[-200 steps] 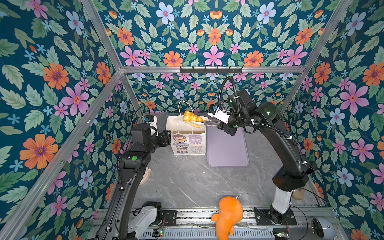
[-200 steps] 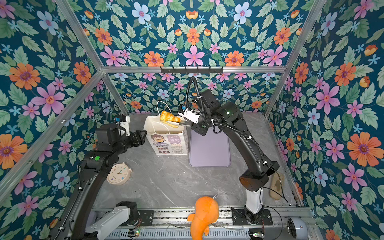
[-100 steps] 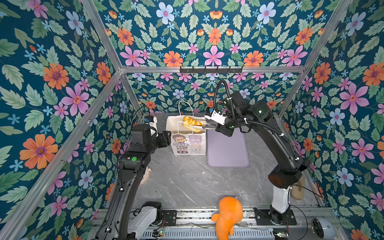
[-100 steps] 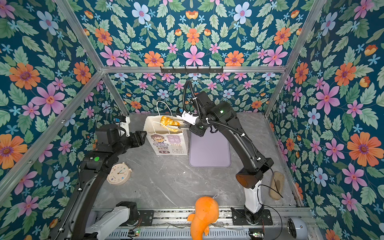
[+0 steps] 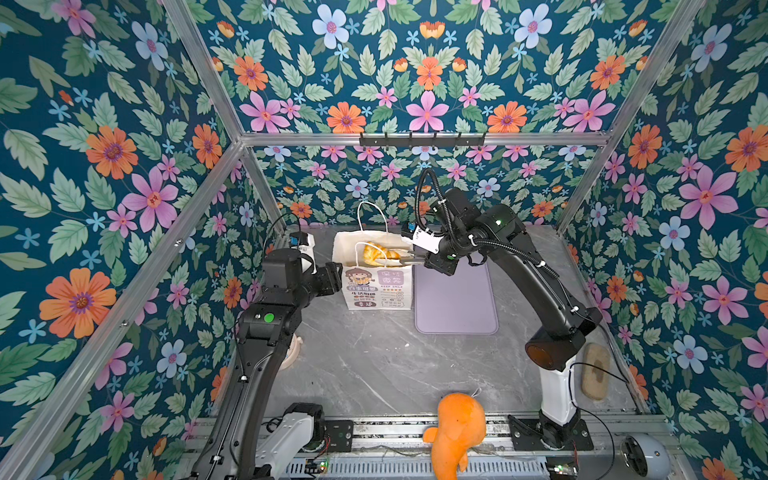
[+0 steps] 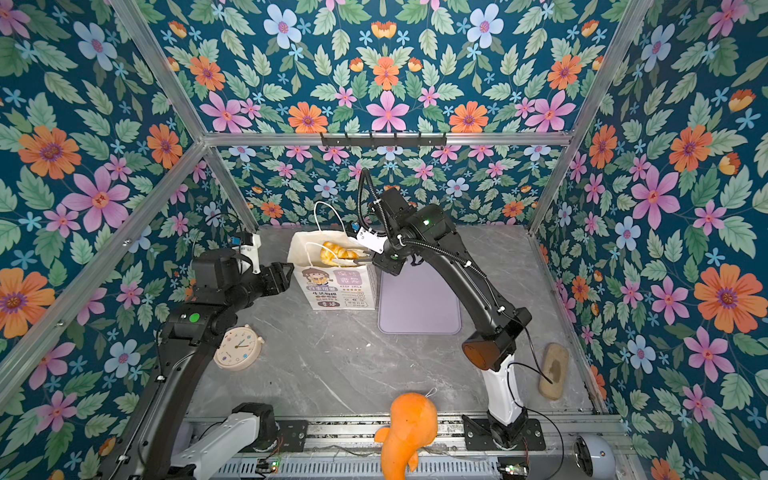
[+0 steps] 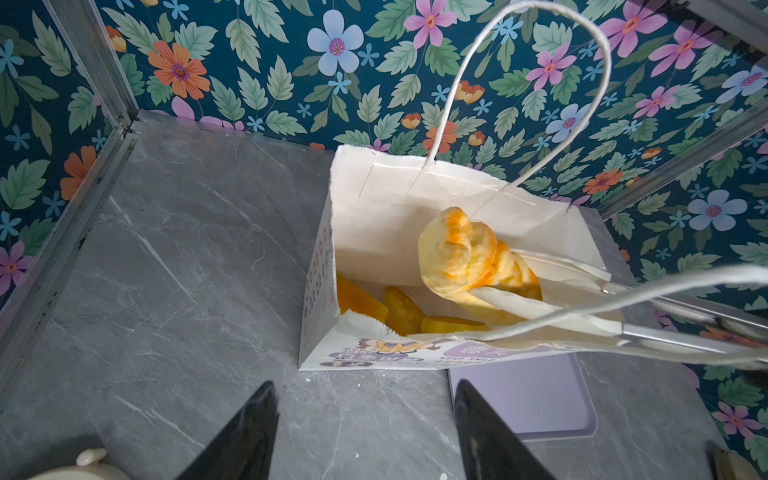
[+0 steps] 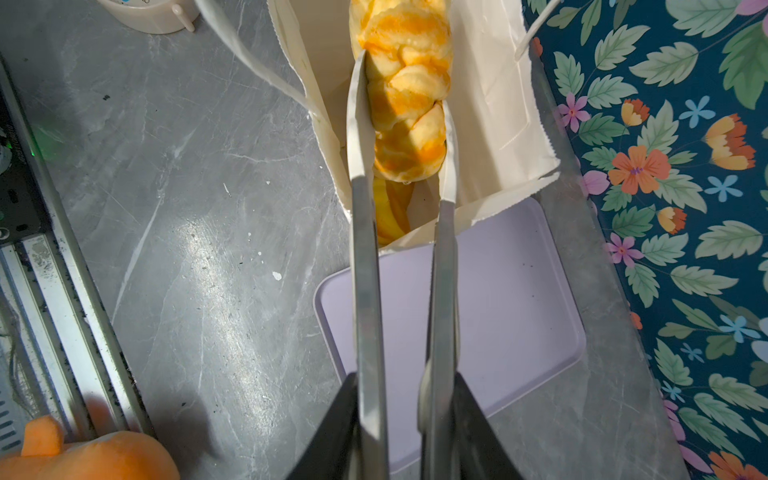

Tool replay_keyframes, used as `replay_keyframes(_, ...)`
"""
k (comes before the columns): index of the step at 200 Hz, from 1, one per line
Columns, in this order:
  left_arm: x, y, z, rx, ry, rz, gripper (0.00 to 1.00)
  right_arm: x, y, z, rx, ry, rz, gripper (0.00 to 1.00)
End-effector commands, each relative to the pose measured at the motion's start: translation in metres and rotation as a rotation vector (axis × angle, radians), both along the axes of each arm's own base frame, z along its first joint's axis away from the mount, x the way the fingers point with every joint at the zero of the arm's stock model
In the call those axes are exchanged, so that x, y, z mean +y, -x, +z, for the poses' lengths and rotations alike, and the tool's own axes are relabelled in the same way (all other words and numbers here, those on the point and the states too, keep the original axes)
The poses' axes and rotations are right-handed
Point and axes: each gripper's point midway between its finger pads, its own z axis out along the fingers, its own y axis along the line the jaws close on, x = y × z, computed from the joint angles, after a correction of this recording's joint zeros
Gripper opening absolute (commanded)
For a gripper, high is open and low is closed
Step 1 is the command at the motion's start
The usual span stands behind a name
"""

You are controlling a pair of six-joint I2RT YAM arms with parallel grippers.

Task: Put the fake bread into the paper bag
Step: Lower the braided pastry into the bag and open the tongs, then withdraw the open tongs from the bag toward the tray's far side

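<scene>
The white paper bag (image 5: 376, 291) (image 6: 340, 286) stands upright at the back of the table, mouth open. My right gripper (image 5: 432, 262) (image 8: 405, 378) is shut on metal tongs (image 8: 365, 291) (image 7: 665, 336). The tongs' white tips pinch a glazed braided roll of fake bread (image 5: 380, 254) (image 6: 338, 252) (image 7: 465, 257) (image 8: 405, 95), held in the bag's mouth between its cord handles. More yellow fake bread (image 7: 399, 309) lies at the bottom of the bag. My left gripper (image 5: 332, 278) (image 7: 363, 388) is open and empty, just left of the bag.
A lilac tray (image 5: 455, 299) lies right of the bag, under the tongs. An orange plush toy (image 5: 455, 428) sits at the front edge. A cream clock (image 6: 239, 347) lies beside the left arm and a tan oblong pad (image 6: 552, 370) by the right wall.
The right arm has carried the braided roll down and slightly left, from above the bag into its mouth. The left arm has not moved.
</scene>
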Motion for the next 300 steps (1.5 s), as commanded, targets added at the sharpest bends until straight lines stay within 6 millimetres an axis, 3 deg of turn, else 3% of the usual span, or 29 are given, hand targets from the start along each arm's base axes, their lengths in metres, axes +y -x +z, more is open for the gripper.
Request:
replay_keyframes(1,0.001,-0.001,0.004,-0.017,-0.01,-0.003,0.68,0.004,-0.004,0.002,-0.019,-0.008,0.015,0.33)
replay_keyframes(123,0.0,-0.003,0.003,-0.015,-0.018,-0.006,0.68,0.011,-0.006,0.004,-0.028,-0.023,0.015,0.43)
replay_keyframes(193,0.0,-0.003,0.006,-0.023,-0.02,-0.009,0.68,0.009,-0.003,0.031,-0.103,-0.059,0.005,0.44)
replay_keyframes(222,0.0,-0.003,0.008,-0.026,-0.019,-0.009,0.68,0.002,-0.001,0.051,-0.155,-0.086,-0.024,0.44)
replay_keyframes(258,0.0,-0.002,0.008,-0.027,-0.02,-0.008,0.68,-0.005,0.011,0.091,-0.23,-0.202,-0.039,0.43)
replay_keyframes(290,0.001,-0.002,0.006,-0.022,-0.021,-0.007,0.68,-0.01,0.032,0.128,-0.331,-0.335,-0.011,0.44)
replay_keyframes(300,0.001,-0.002,0.005,-0.021,-0.023,-0.006,0.68,-0.02,0.044,0.15,-0.379,-0.396,-0.011,0.44)
